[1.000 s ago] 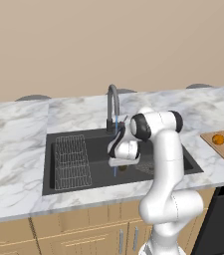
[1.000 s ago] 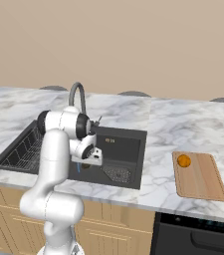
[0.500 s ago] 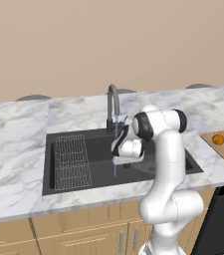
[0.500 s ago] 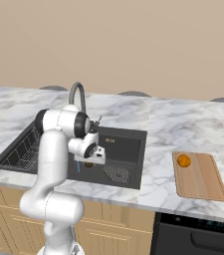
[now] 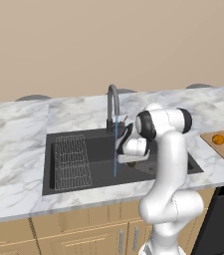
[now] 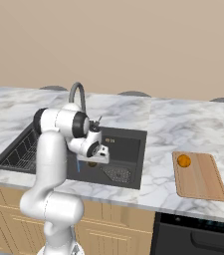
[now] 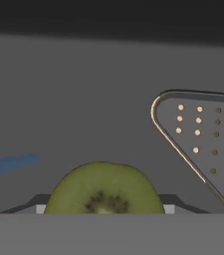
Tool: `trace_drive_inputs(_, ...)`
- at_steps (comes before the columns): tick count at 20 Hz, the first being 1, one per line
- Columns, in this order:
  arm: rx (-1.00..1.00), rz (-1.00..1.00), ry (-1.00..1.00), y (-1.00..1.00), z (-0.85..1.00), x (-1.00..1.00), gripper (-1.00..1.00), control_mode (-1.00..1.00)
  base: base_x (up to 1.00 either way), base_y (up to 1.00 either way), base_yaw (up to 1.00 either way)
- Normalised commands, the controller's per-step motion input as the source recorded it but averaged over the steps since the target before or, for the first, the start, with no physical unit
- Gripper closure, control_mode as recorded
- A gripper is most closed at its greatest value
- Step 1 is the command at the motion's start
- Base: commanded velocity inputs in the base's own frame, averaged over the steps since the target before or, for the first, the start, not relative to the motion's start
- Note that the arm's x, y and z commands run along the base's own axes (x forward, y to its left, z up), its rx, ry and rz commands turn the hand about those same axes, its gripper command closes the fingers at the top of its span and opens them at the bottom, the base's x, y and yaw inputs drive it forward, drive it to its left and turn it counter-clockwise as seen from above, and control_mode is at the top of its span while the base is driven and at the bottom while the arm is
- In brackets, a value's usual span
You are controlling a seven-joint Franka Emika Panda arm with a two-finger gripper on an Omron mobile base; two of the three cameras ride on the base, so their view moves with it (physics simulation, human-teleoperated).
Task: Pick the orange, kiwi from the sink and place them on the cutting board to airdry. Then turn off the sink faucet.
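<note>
I have the gripper (image 5: 132,160) low in the sink (image 5: 68,179), at the centre of the left base view. The kiwi (image 7: 104,191) sits at the bottom centre of the hand view, between the jaws, which are closed on it. The orange (image 6: 184,161) already lies on the cutting board (image 6: 203,182) at right. My worry: the wet fruit could squirt sideways onto the mesh drain plate (image 7: 205,144) if I close off-centre. The faucet (image 5: 112,107) is running, and its water stream (image 5: 116,147) falls just beside the hand.

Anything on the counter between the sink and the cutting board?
No, only bare marble counter separates the sink from the cutting board in the right base view.
</note>
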Motion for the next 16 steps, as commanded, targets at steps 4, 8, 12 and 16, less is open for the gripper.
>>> trace_drive_inputs(4,-0.01,-0.03,0.00,-0.20,0.20,-0.14,1.00,-1.00,0.00,0.00,0.00)
trace_drive_inputs(8,-0.02,-0.04,0.00,-0.16,0.23,-0.11,1.00,-1.00,0.00,0.00,0.00)
trace_drive_inputs(12,-0.03,-0.05,0.00,-0.13,0.26,-0.10,1.00,-1.00,0.00,0.00,0.00)
trace_drive_inputs(16,-0.04,-0.05,0.00,-0.12,0.28,-0.09,1.00,-1.00,0.00,0.00,0.00)
